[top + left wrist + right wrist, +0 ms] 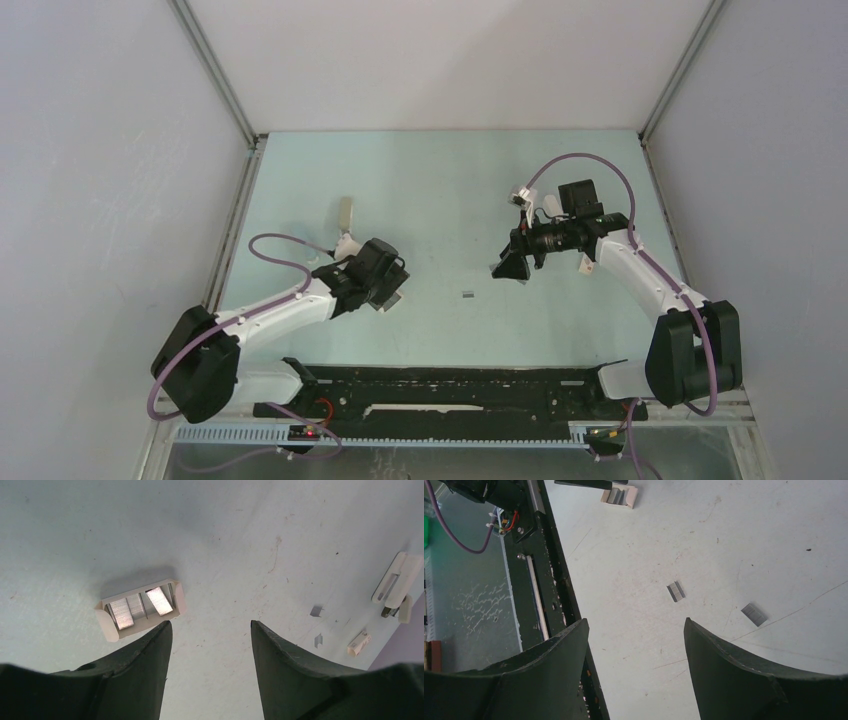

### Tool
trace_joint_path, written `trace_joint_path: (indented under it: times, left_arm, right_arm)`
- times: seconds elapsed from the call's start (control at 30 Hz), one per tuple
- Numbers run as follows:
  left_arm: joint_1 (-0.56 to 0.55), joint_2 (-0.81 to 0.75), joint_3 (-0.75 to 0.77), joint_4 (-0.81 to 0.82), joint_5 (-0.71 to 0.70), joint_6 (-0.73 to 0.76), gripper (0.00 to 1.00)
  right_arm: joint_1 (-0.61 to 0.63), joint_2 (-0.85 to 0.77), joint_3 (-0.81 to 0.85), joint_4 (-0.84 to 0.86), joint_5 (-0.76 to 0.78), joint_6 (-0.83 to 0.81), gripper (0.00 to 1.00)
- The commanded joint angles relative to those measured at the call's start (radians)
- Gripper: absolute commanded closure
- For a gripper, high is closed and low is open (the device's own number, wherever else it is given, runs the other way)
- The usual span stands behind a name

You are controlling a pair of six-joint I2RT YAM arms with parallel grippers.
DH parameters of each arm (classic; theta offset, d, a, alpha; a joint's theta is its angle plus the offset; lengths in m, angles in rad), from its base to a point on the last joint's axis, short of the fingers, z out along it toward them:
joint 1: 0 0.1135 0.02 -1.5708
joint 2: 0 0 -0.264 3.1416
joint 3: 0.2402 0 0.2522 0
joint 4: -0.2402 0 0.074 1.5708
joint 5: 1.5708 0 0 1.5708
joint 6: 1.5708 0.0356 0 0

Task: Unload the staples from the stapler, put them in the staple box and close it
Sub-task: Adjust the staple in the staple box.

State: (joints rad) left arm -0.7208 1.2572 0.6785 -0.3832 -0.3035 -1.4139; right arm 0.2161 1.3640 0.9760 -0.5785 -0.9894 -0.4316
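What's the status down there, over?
Left gripper open, empty. Right gripper open, empty. Staples lying loose, two strips just beyond it. Nothing in the way.

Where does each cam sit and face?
Top external: above and behind, looking down on the pale table; left arm, right arm show.
Left wrist: faces down past open left pincer at small white rectangular box.
Right wrist: faces down past open right pincer at dark grey staple strips.
Shared: both wrist views show that box.
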Motion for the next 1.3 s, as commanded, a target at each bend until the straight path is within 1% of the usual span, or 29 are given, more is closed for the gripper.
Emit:
trace_joint_path:
  times: [0.0,1.27]
  left_arm:
    - [-0.001,0.004,0.032,0.015,-0.026,0.003,0.35]
    - [0.006,0.019,0.020,0.038,-0.008,-0.002,0.36]
  right_arm:
    - [-0.007,-0.029,0.001,0.019,-0.018,0.010,0.21]
    - [-0.009,-0.025,0.001,0.018,-0.018,0.008,0.21]
